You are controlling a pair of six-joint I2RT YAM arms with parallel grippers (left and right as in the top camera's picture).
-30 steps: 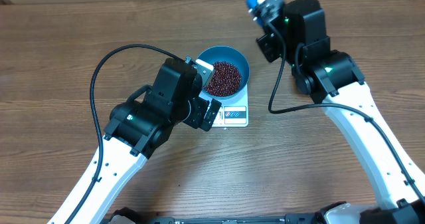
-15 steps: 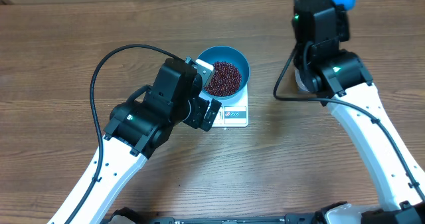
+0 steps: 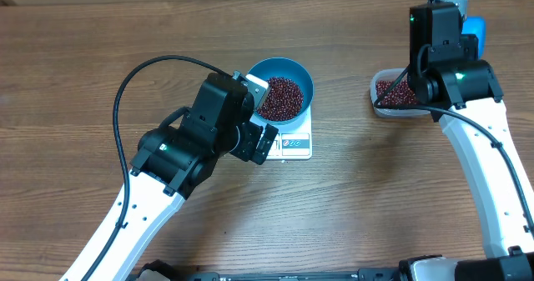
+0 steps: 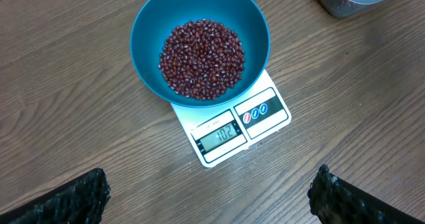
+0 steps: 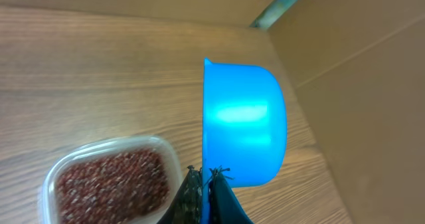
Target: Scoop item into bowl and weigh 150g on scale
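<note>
Overhead: the right arm point(image 3: 455, 77) has swung away from the bowl point(image 3: 302, 74) over the last second and now stands toward the bench's point(image 3: 83, 56) far right corner, with the blue scoop point(image 3: 473, 27) just beyond the clear tub point(image 3: 384, 106), which this swing has uncovered. The bowl, its beans point(image 3: 280, 97) and the scale point(image 3: 296, 144) lie unmoved near the middle of the bench, and the left arm point(image 3: 179, 148) has not shifted. Left wrist: the left gripper point(image 4: 211, 201) hangs with its jaws wide apart, holding nothing, above the bench in front of the scale. The bowl sits squarely on the scale, beans heaped across its floor. The display point(image 4: 219, 133) appears to read 102, short of target. Right wrist: the right gripper point(image 5: 202, 184) is clamped on the scoop's handle, the cup turned on its side, its inside hidden. The tub lies near it, well stocked. Judgement: the return to the tub indicates another scoop is needed.
</note>
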